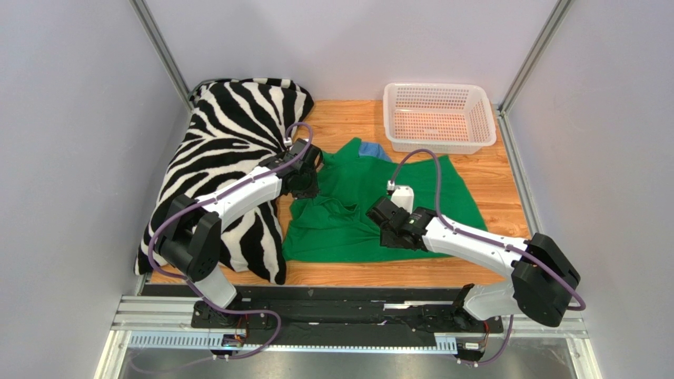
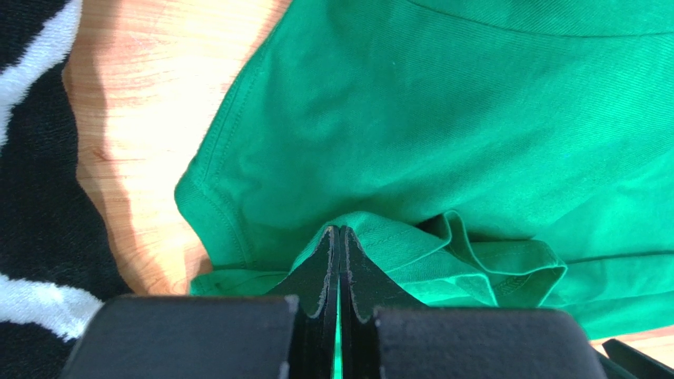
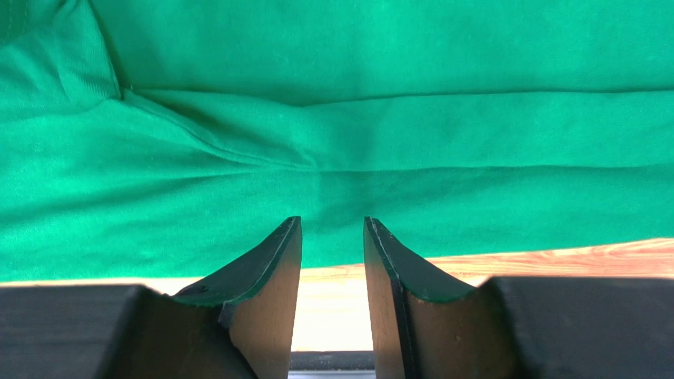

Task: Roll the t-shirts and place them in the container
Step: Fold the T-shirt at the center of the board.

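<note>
The bright green t-shirt [image 1: 356, 201] lies spread and creased on the wooden table, right of the zebra pillow. My left gripper [image 1: 305, 178] is at the shirt's left edge. In the left wrist view its jaws [image 2: 340, 231] are pressed together on a bunched fold of the green t-shirt [image 2: 443, 118] by the sleeve hem, with a sliver of green between them. My right gripper [image 1: 385, 218] is over the shirt's near part. In the right wrist view it [image 3: 332, 225] is open and empty, its tips just above the hem of the green cloth [image 3: 356, 142].
A black-and-white zebra pillow [image 1: 225, 150] fills the left side, under my left arm. A white mesh basket [image 1: 437, 117] stands at the back right. A bit of blue cloth [image 1: 372, 148] peeks from under the shirt's far edge. Grey walls enclose the table.
</note>
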Motion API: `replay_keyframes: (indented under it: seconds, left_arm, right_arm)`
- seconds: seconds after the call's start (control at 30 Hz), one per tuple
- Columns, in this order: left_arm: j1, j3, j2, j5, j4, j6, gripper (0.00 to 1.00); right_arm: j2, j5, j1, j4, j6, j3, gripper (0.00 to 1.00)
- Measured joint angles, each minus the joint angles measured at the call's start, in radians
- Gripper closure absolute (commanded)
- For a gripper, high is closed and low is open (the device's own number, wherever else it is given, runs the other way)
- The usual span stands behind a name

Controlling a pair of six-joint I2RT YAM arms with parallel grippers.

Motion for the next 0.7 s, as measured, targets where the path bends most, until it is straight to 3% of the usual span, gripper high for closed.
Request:
replay_keyframes:
  seconds: [0.37,0.7]
  left_arm:
    - [0.002,0.000,-0.014,-0.001,-0.013,0.004,1.00]
    - [0.003,0.000,-0.036,-0.001,-0.013,0.014,1.00]
  right_arm:
    - [0.065,0.065,-0.011,0.001,0.006,0.001,0.61]
    - [0.118,0.108,-0.020,0.014,-0.016,0.006,0.49]
